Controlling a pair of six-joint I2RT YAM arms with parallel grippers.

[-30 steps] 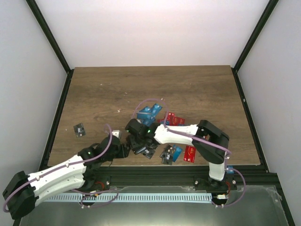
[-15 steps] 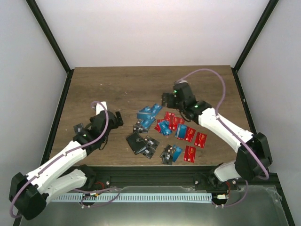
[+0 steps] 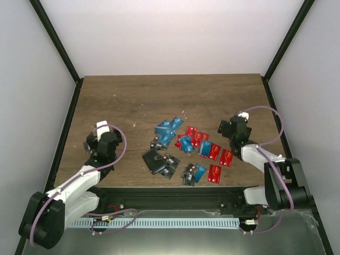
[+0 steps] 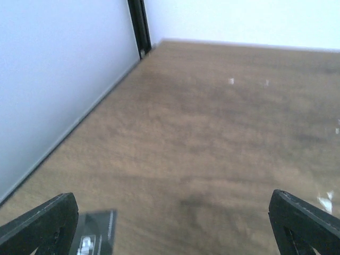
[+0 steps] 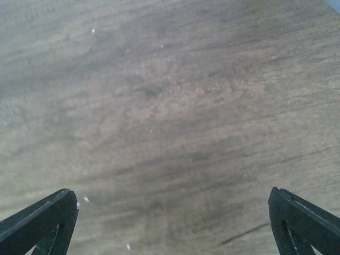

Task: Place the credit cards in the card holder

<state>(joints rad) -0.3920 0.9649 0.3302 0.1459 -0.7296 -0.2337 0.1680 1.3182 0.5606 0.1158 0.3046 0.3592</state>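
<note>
Several red point(image 3: 214, 152), blue point(image 3: 168, 127) and black credit cards point(image 3: 171, 161) lie scattered mid-table. The black card holder point(image 3: 153, 160) lies flat at the left of the pile, with black cards touching its right side. My left gripper point(image 3: 100, 139) is open and empty at the table's left, well clear of the pile. In the left wrist view point(image 4: 172, 223) a lone black card point(image 4: 94, 239) lies just inside the left fingertip. My right gripper point(image 3: 234, 128) is open and empty to the right of the pile. The right wrist view point(image 5: 172, 218) shows only bare wood.
The wooden table point(image 3: 133, 101) has a black frame rail along its left edge point(image 3: 66, 133) and right edge point(image 3: 277, 127). White walls enclose three sides. Small white specks dot the wood point(image 4: 231, 81).
Both arms have pulled back from the centre. The left gripper moved to the table's left. The right gripper swung from over the holder to the right side. The card pile is now uncovered.
</note>
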